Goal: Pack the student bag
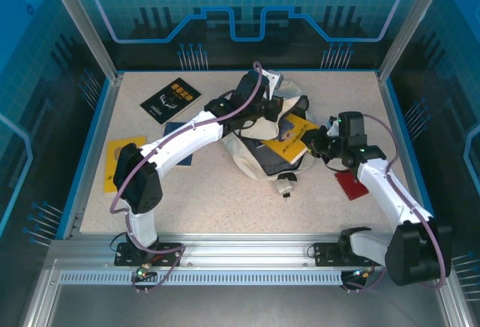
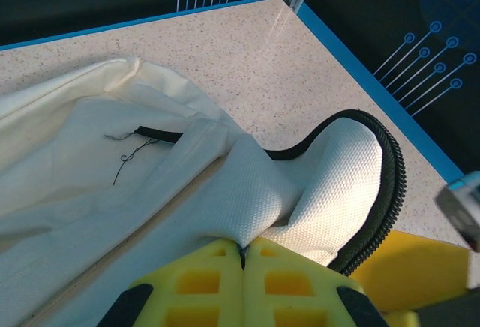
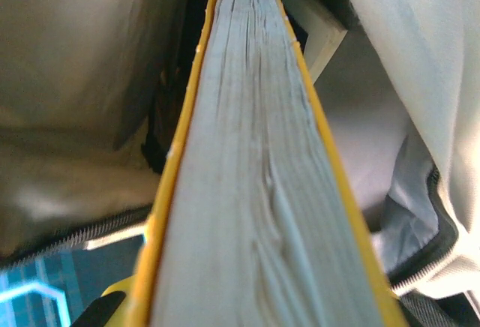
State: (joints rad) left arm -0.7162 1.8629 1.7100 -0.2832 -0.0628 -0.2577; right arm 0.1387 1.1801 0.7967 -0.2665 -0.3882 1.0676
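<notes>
Pinches the flap (image 2: 337,184) of the centre-lying student bag (image 1: 251,163) in the closed left gripper (image 2: 244,246) at eleven o'clock, feeds the yellow book (image 1: 292,136) from three o'clock in the narrowly clamped right gripper (image 1: 319,145), risks jamming a corner on the zipper (image 2: 390,184) or tugging fabric free.

The left gripper (image 1: 276,106) sits closed on the far rim of the student bag (image 1: 251,158), while near it the right gripper (image 1: 318,144) grips the edge of a yellow book (image 1: 291,133) slanting into the bag's mouth, with a black book (image 1: 171,100) well off to the left gripper's left and a red booklet (image 1: 351,185) to the near right of the right gripper.
</notes>
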